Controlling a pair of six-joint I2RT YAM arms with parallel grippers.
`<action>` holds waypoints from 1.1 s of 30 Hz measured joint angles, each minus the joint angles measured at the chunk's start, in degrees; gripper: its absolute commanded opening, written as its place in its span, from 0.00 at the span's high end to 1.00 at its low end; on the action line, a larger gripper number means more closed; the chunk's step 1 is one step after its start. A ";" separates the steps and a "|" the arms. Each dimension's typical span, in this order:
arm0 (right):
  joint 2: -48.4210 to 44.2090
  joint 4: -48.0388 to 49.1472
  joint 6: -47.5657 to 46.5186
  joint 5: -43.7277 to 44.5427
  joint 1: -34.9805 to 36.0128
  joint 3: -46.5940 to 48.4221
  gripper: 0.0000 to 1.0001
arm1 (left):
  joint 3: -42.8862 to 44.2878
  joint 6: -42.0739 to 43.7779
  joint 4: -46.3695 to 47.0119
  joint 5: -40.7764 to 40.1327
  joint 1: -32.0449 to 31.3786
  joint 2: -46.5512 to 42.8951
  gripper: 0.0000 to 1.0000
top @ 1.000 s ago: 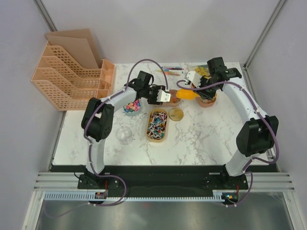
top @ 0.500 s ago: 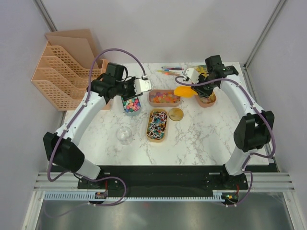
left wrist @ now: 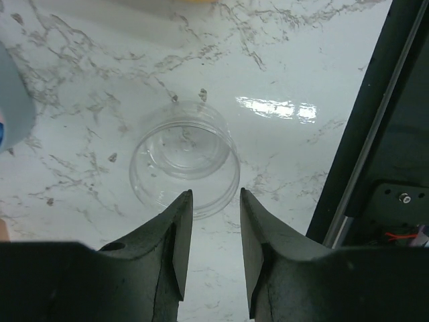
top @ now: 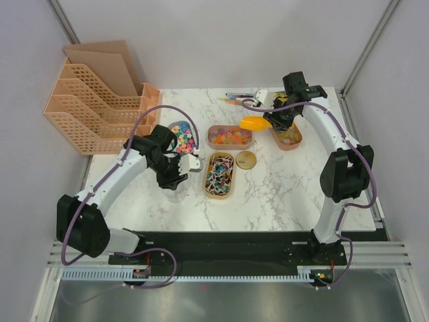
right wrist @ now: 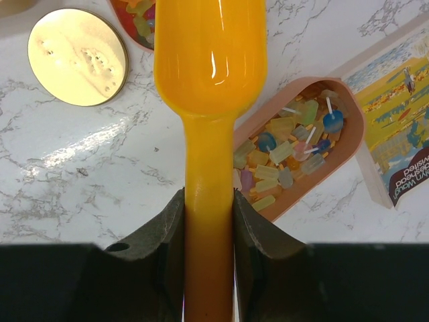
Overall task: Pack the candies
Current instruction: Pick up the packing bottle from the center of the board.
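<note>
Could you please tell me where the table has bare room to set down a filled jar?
The near-right marble is bare, bordered by the oval tray, gold lid and right arm. The back centre is crowded: gummy tray, scoop, pens.

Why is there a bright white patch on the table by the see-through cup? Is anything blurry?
Left wrist view: that patch is light glaring off the glossy marble table beside the clear cup; the grey-blue shape at the left edge is blurred. Right wrist view: a white streak of glare runs down the yellow scoop.
</note>
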 measured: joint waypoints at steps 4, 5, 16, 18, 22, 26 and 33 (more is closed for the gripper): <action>0.42 -0.70 -0.37 0.02 0.26 0.85 1.00 | -2.82 -0.70 0.02 0.09 -0.13 0.00 0.59; 0.46 -0.90 -0.44 0.02 0.33 0.96 1.00 | -3.23 -0.83 0.22 0.17 -0.24 0.00 0.59; 0.46 -2.08 -1.86 0.24 0.37 0.98 1.00 | -5.38 -1.44 4.13 0.28 -0.76 4.50 0.60; 0.46 -2.21 -1.88 0.24 0.37 0.96 1.00 | -5.49 -1.44 5.05 0.31 -0.76 5.64 0.60; 0.46 -2.21 -1.90 0.31 0.37 0.96 1.00 | -5.60 -1.46 5.66 0.70 -0.76 7.04 0.61; 0.46 -2.21 -1.88 0.35 0.37 0.96 1.00 | -5.60 -1.44 6.38 0.85 -0.76 8.11 0.62; 0.46 -2.21 -1.88 0.44 0.37 0.94 1.00 | -5.60 -1.38 6.60 1.31 -0.76 9.51 0.81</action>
